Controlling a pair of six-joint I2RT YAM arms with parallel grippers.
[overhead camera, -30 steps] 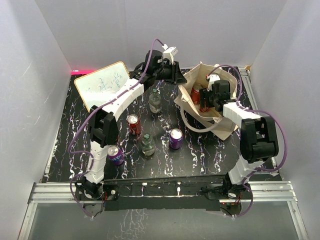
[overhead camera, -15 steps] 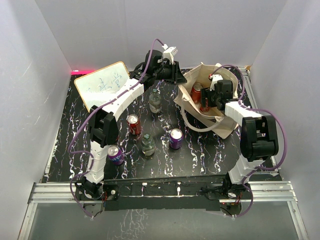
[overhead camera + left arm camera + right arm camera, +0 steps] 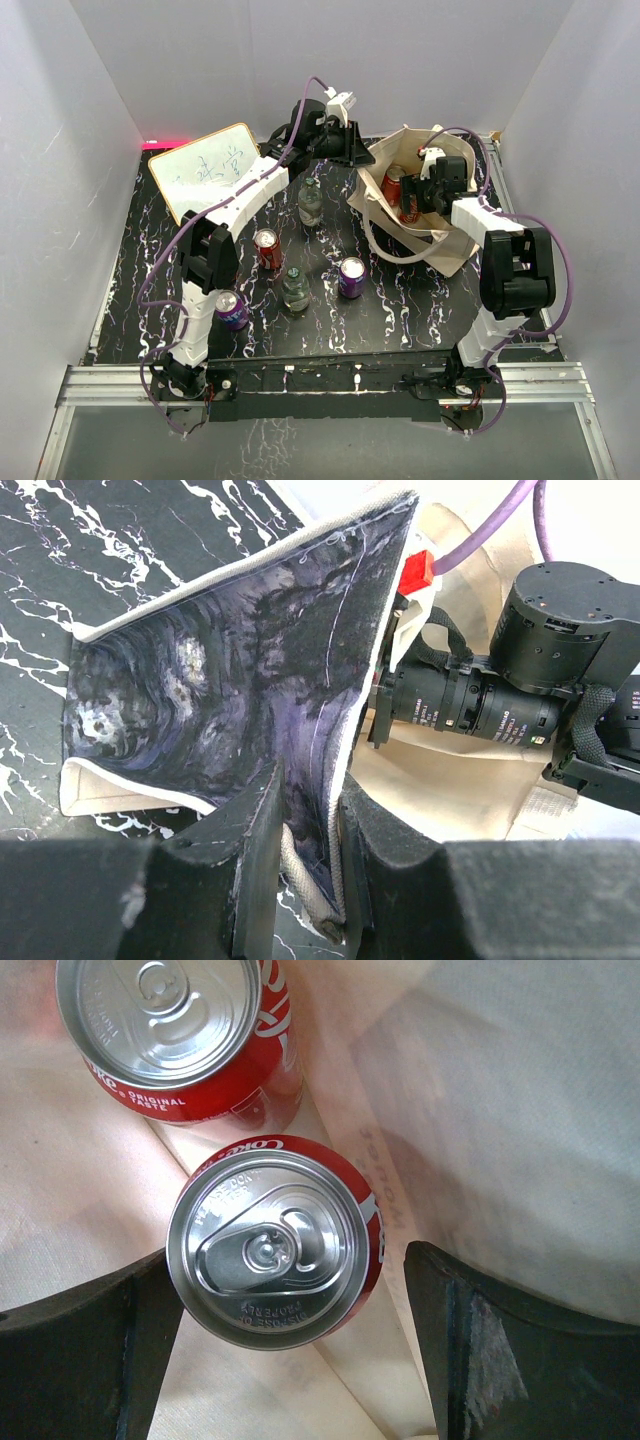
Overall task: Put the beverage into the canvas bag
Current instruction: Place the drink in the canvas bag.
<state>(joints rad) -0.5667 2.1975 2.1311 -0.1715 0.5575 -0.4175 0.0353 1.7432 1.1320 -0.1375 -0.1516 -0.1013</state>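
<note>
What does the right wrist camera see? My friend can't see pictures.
Seen from above, a red cola can stands in the canvas bag between the dark fingers of the open right gripper. A second red can stands beside it.

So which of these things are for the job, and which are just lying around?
For the job:
- canvas bag, its rim pinched by the left gripper
- red can in the bag, inside the open right gripper
- second red can beside it

Just lying about:
- whiteboard
- untouched on the table, maybe next: purple cans, loose red can, bottles
</note>
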